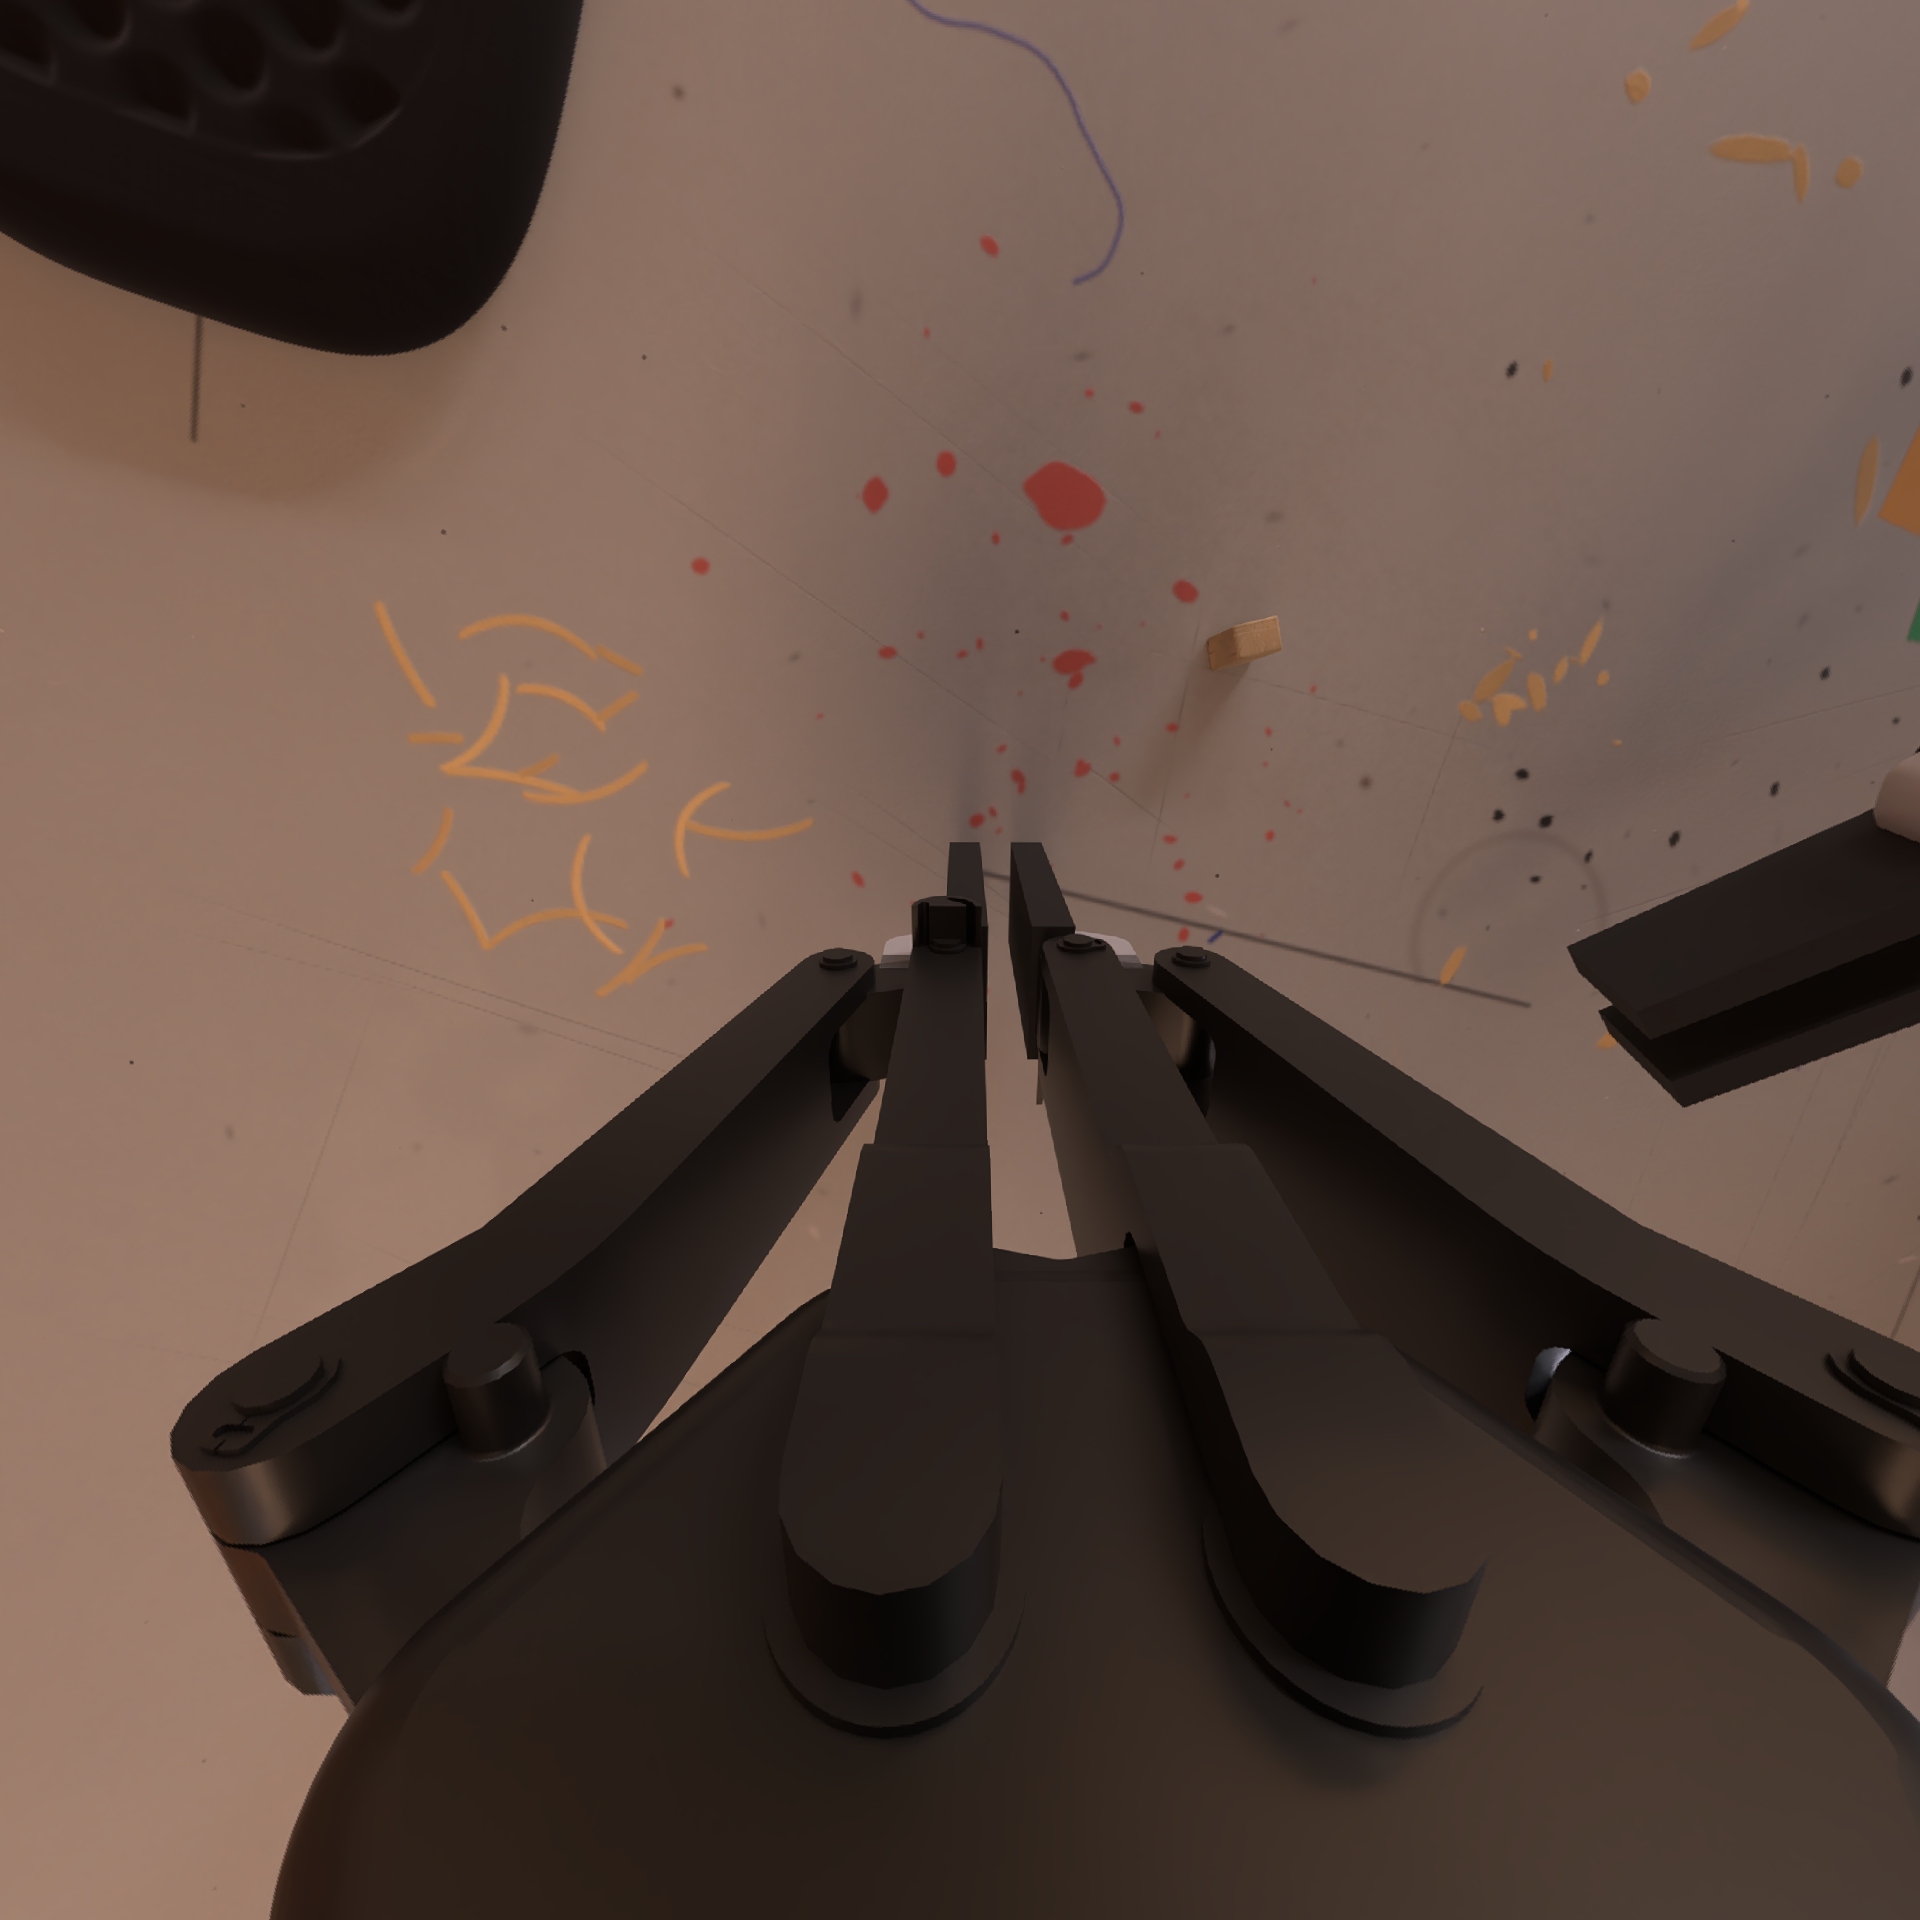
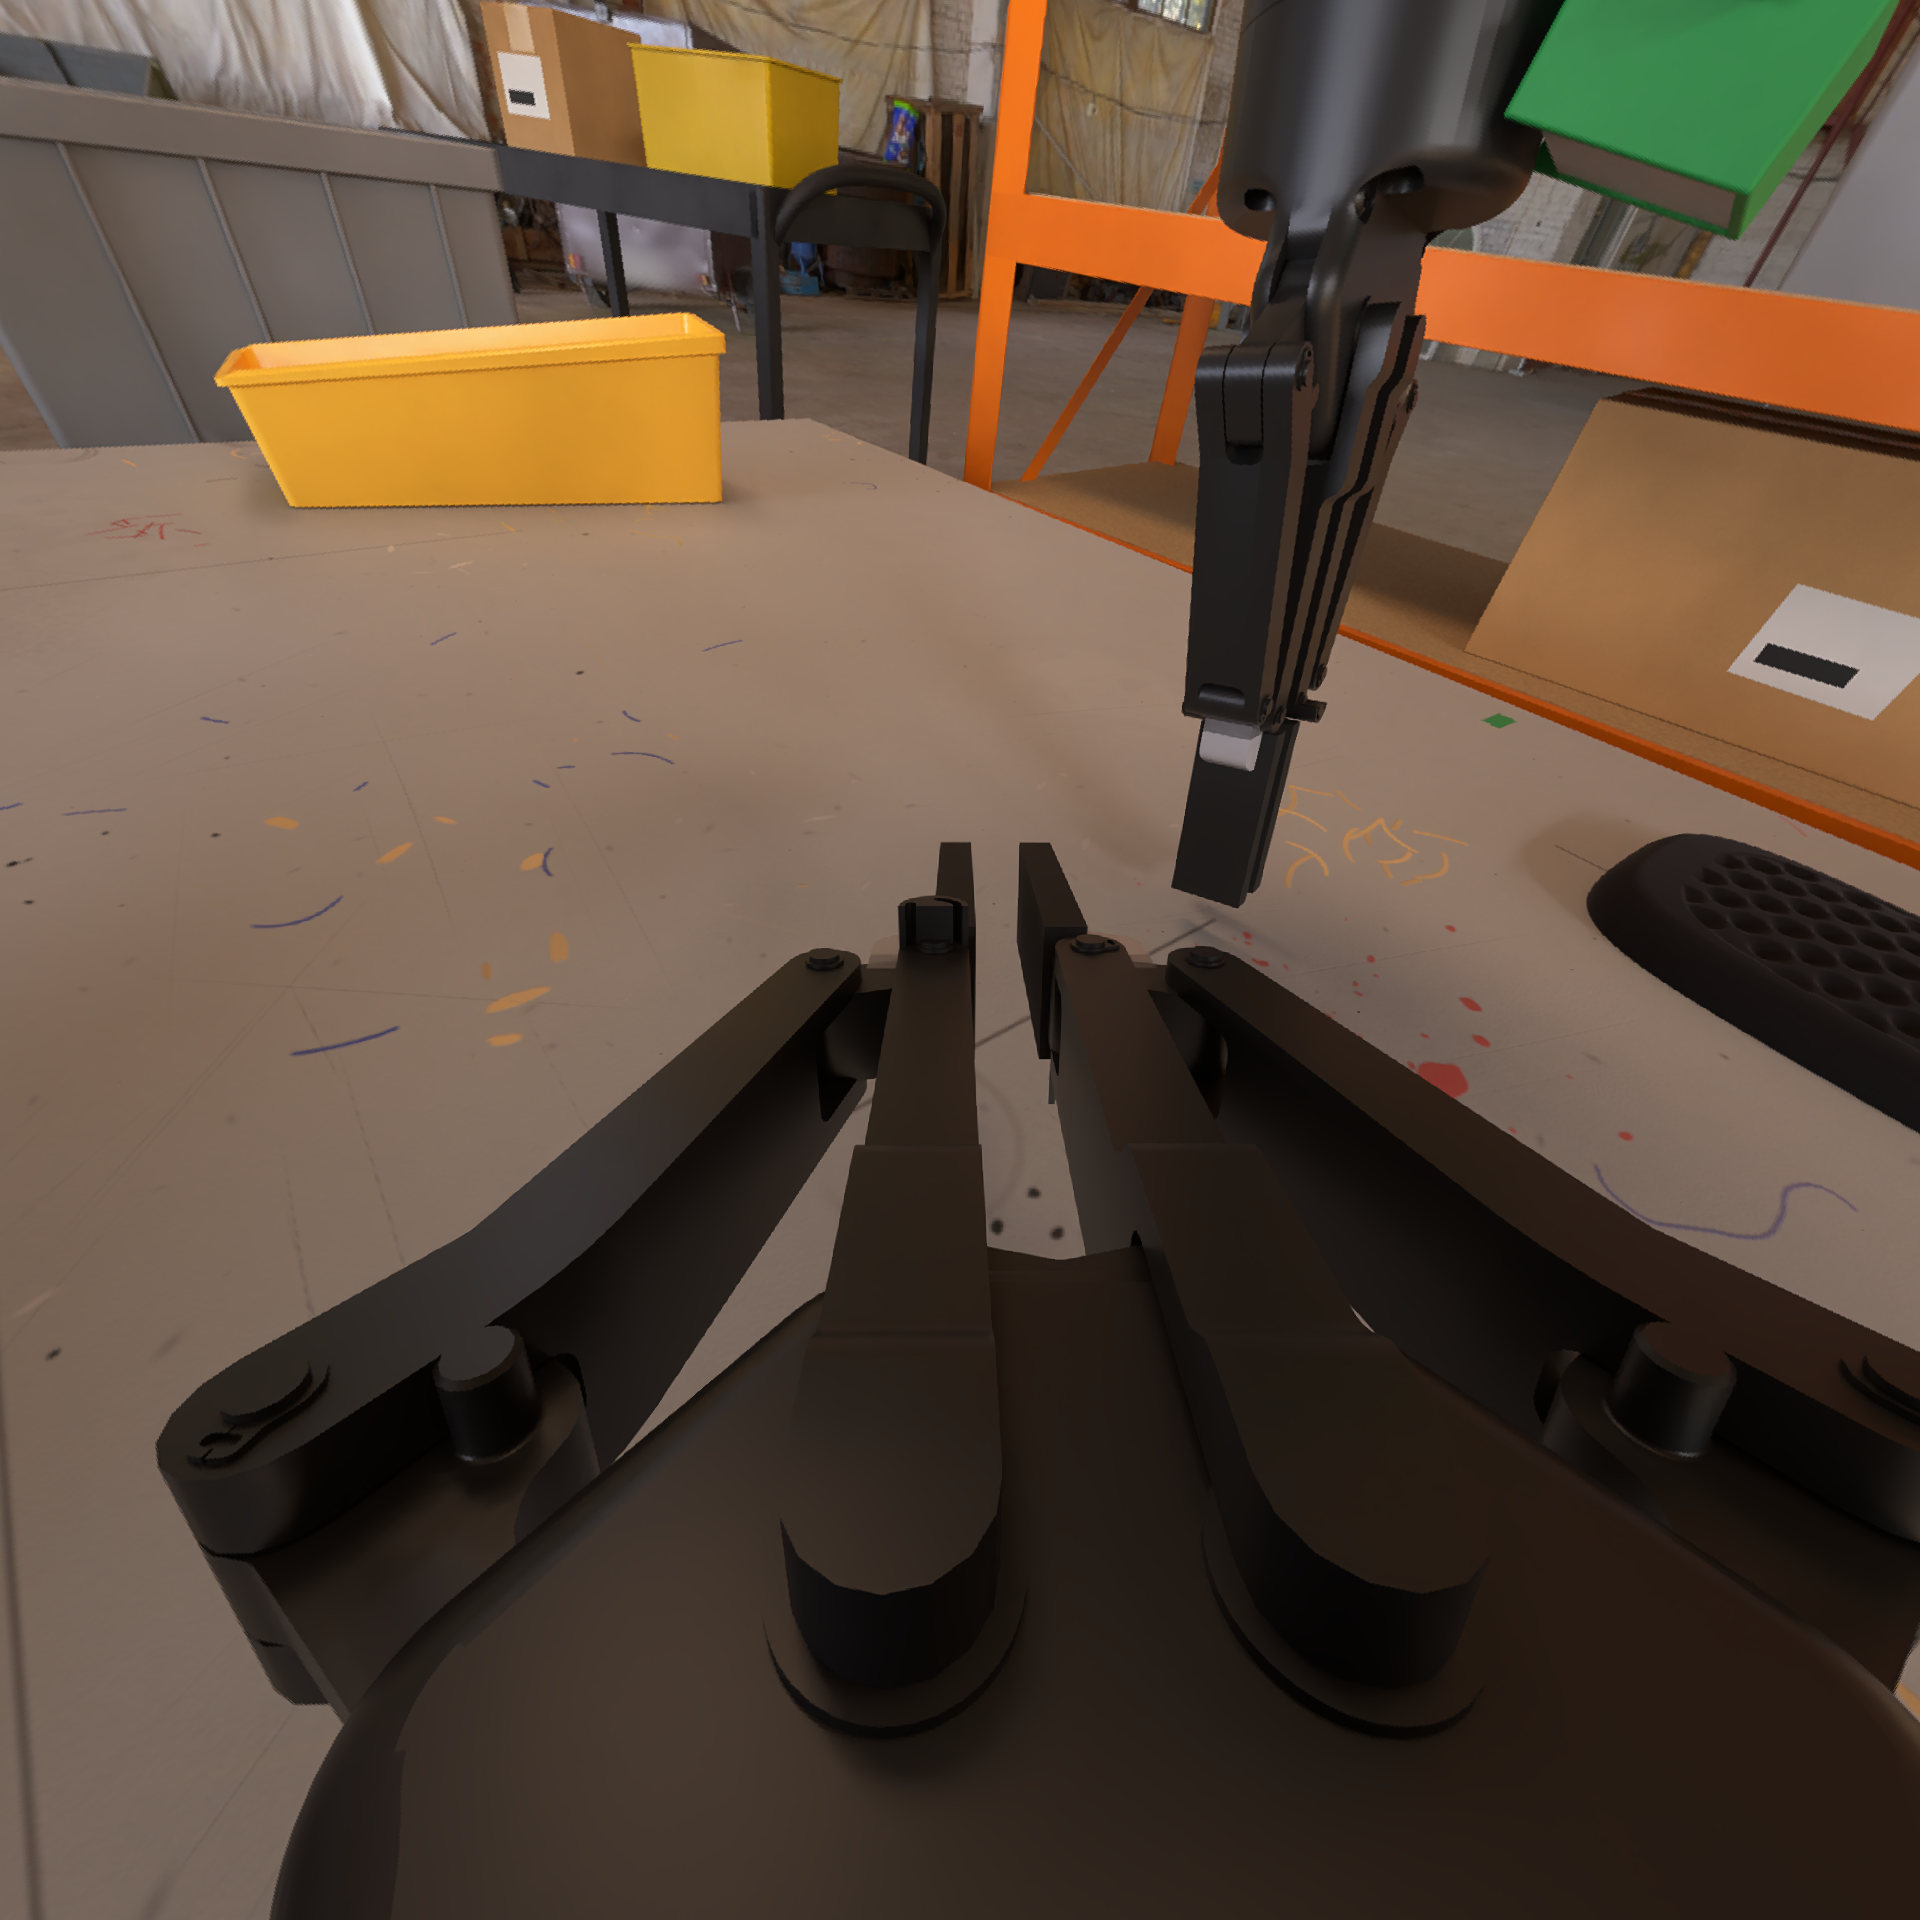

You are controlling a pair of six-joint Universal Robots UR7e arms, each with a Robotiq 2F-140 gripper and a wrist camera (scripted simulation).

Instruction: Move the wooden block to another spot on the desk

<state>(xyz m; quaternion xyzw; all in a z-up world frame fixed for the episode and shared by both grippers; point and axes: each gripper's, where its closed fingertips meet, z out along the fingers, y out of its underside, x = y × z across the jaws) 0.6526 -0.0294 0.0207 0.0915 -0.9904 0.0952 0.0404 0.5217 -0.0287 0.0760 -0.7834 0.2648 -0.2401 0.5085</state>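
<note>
Wooden block point(image 1: 1244, 641) lies loose on the counter point(image 1: 312, 1091), out on open surface among red paint specks, far from any edge that shows, slightly tilted to the frame. Nothing touches it.

Left claw point(image 1: 995, 868) hangs above the counter pointing down, fingers drawn nearly together with only a thin gap, empty. The block sits ahead and to the right of its tips, apart from them. Judgement: with the fingers this close it cannot straddle the block, so it must spread first, then shift over it.

Right claw point(image 2: 995, 868) is likewise nearly closed and empty, angled low across the counter toward the far edge, where a yellow bin point(image 2: 478, 416) stands. The block does not show in the right wrist view. The right claw's tips enter the left view at the right side, near the block but clear of it.

Black perforated pad point(image 1: 239, 135) lies well apart from the block, so plenty of bare counter is free for a new spot.

Pick not yet begun.
</note>
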